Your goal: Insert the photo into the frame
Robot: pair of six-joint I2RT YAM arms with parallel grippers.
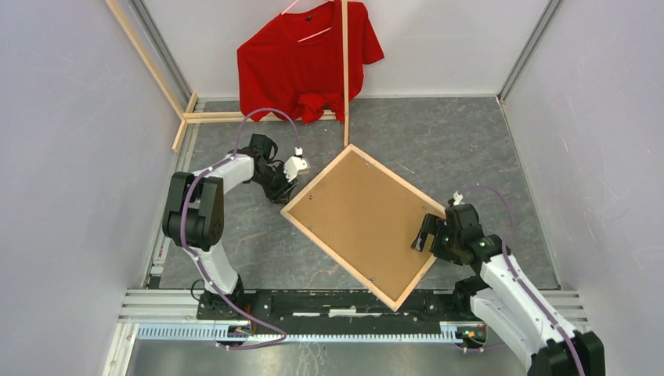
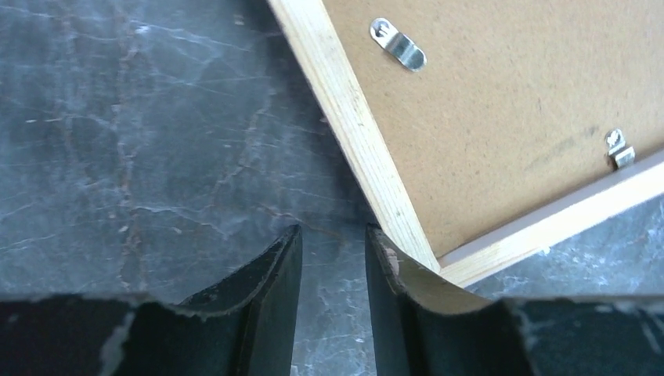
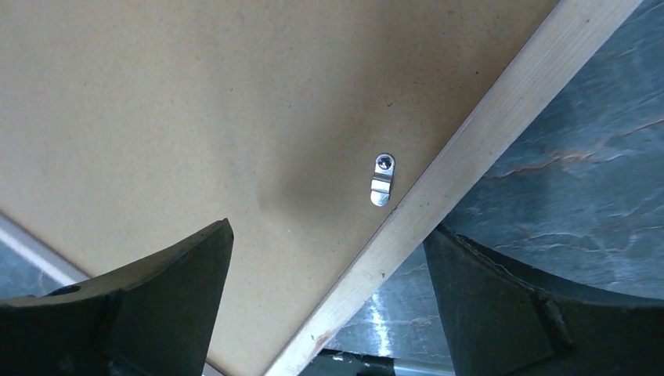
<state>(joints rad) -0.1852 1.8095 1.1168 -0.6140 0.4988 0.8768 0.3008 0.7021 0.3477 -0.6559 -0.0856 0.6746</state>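
Standing at far left: a plain wall (image 1: pixel 70 157) closed that side of the table (image 1: pixel 258 235); a rack pole (image 1: pixel 149 59) slanted along it toward the far corner, and a red shirt (image 1: pixel 297 66) hung at the back.
Left room: bare dark table lay open between the wall and the frame's (image 2: pixel 352 125) left corner.
Left arm: elbow raised near its base, forearm reaching forward and right, wrist tipped down at that corner.
Left gripper (image 2: pixel 333 235): jaws narrow, with only table showing in the gap. One finger (image 2: pixel 399 290) sat at the rim's corner, though contact could not be told. Nothing was held.
Frame: flat on the table mid-scene, back up, turned like a diamond, its wood rim around a brown board (image 1: pixel 364 219). The far corner was near the rack's upright pole and the near corner was at the base rail (image 1: pixel 297 301).
Clips (image 2: pixel 399 43): small metal tabs on the board, just inside the rim.
Right arm: reaching forward and left from the near right, wrist over the frame's right edge.
Right gripper (image 3: pixel 327 229): jaws wide, straddling the rim, with one finger (image 3: pixel 172 290) over the board and the other over the table outside. Nothing was clamped.
Right room: a strip of table ran between the frame's right corner and the right wall.
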